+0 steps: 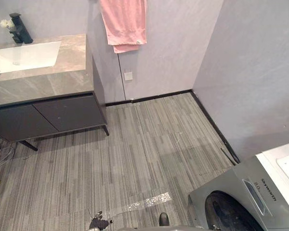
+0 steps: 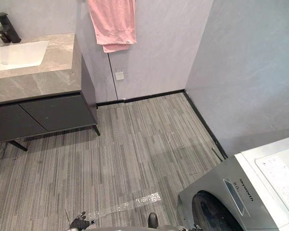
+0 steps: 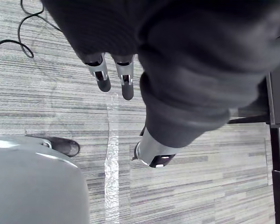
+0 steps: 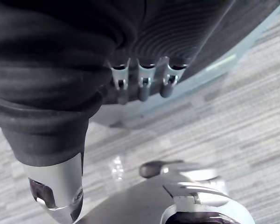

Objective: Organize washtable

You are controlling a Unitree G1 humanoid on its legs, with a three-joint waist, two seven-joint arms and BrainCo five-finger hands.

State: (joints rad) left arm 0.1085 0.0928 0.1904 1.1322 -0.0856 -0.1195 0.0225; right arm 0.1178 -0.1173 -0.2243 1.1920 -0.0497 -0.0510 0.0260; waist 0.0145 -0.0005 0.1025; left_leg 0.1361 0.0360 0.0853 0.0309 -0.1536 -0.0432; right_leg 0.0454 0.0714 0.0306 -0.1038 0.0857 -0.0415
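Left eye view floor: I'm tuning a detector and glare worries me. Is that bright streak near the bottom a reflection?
Likely yes: in the left eye view a glossy strip on the floor glints; the left wrist view shows the strip as a pale shiny band; the floor around it stays matte.

The left hand [image 3: 191, 65] wears a matte, dark grey ribbed cover over its back and wrist. Past the cover's edge come silver fingers [image 3: 101, 73], each with a slotted recess and a rounded dark tip. The thumb [image 3: 153, 151], set apart from them, is a thicker silver barrel with a dark end. The right hand [image 4: 84, 51] matches it, with finer ribbing, silver fingers [image 4: 142, 84] and a silver thumb [image 4: 56, 186] with a dark window near its tip.
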